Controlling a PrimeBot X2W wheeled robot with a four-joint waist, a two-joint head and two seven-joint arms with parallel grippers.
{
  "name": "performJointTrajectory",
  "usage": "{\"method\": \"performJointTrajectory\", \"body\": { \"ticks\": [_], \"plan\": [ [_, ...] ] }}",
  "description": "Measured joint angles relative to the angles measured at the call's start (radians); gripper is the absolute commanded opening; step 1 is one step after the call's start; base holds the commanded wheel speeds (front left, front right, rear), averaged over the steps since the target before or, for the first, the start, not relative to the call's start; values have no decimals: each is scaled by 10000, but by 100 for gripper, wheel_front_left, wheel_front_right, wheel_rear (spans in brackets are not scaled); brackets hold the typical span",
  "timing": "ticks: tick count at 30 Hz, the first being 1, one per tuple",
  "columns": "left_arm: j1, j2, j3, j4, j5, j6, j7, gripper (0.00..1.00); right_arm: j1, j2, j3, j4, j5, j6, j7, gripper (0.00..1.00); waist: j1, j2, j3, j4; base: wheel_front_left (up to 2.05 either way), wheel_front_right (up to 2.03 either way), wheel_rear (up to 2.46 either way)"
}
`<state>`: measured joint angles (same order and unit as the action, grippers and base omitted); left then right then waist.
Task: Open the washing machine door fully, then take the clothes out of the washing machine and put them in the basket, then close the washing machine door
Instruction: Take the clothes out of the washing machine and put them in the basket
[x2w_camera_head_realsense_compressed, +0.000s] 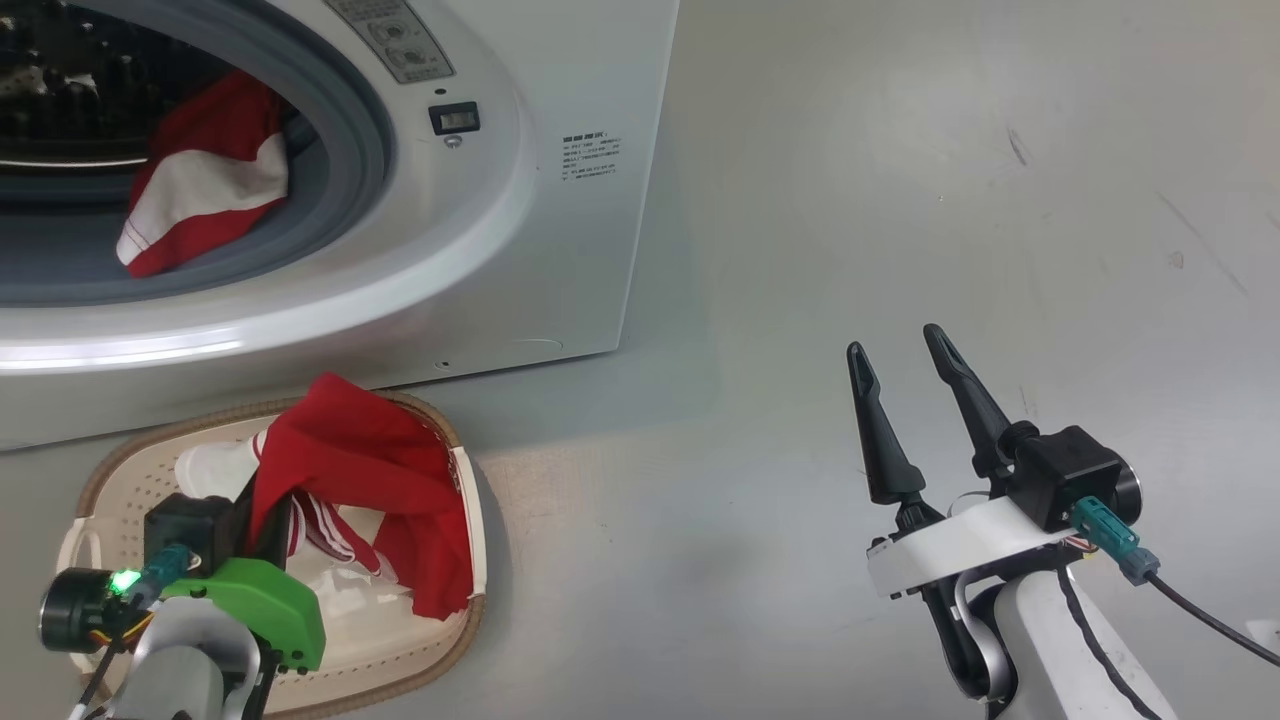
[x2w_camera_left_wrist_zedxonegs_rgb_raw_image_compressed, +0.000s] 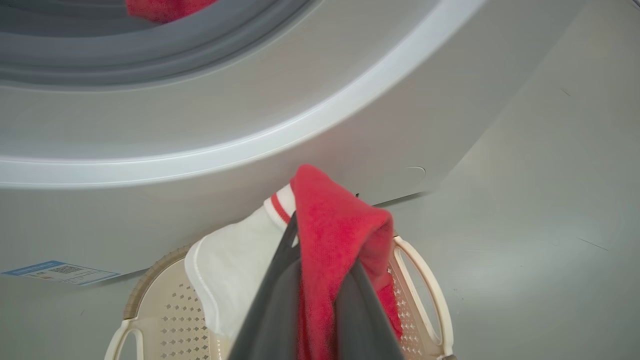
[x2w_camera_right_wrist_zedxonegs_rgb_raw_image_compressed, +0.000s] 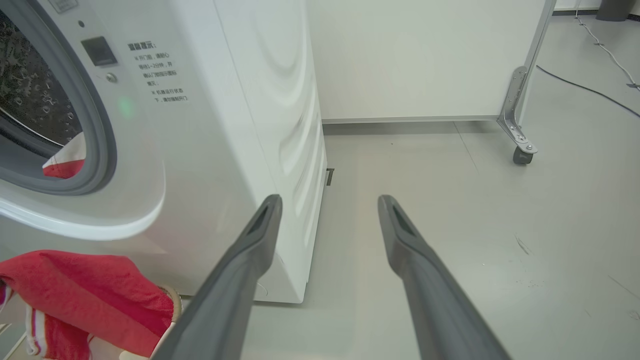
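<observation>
The white washing machine (x2w_camera_head_realsense_compressed: 560, 230) stands at the upper left with its mouth uncovered; the washing machine door is out of view. Red and white clothes (x2w_camera_head_realsense_compressed: 200, 180) lie in the drum against the grey seal. Below it on the floor sits the cream basket (x2w_camera_head_realsense_compressed: 110, 470), holding more red and white clothes (x2w_camera_head_realsense_compressed: 400, 480). My left gripper (x2w_camera_left_wrist_zedxonegs_rgb_raw_image_compressed: 320, 240) is over the basket, shut on a fold of the red cloth (x2w_camera_left_wrist_zedxonegs_rgb_raw_image_compressed: 340, 220), which drapes over its fingertips. My right gripper (x2w_camera_head_realsense_compressed: 895, 342) hovers open over bare floor right of the machine, with nothing between its fingers (x2w_camera_right_wrist_zedxonegs_rgb_raw_image_compressed: 250, 250).
Grey floor (x2w_camera_head_realsense_compressed: 900, 180) stretches to the right of the machine. A white panel (x2w_camera_right_wrist_zedxonegs_rgb_raw_image_compressed: 410, 60) on a castor (x2w_camera_right_wrist_zedxonegs_rgb_raw_image_compressed: 522, 155) stands behind, with a cable (x2w_camera_right_wrist_zedxonegs_rgb_raw_image_compressed: 590, 90) on the floor beyond. A blue label (x2w_camera_left_wrist_zedxonegs_rgb_raw_image_compressed: 60, 272) sits low on the washer's front.
</observation>
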<state>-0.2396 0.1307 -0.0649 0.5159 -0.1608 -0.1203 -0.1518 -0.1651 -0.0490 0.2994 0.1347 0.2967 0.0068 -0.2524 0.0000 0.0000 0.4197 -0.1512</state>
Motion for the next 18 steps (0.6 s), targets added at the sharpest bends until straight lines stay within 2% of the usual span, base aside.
{"method": "performJointTrajectory", "body": {
  "ticks": [8,18],
  "plan": [
    [-336,-15,274,1166,-184,-2,-40,0,-96,0,-63,-8,-90,-96,0,100,0,0,407,-127,0,0,0],
    [-920,-21,554,2777,-395,50,-58,0,-275,0,-71,-19,-430,-111,0,100,0,0,741,40,0,0,0]
  ]
}}
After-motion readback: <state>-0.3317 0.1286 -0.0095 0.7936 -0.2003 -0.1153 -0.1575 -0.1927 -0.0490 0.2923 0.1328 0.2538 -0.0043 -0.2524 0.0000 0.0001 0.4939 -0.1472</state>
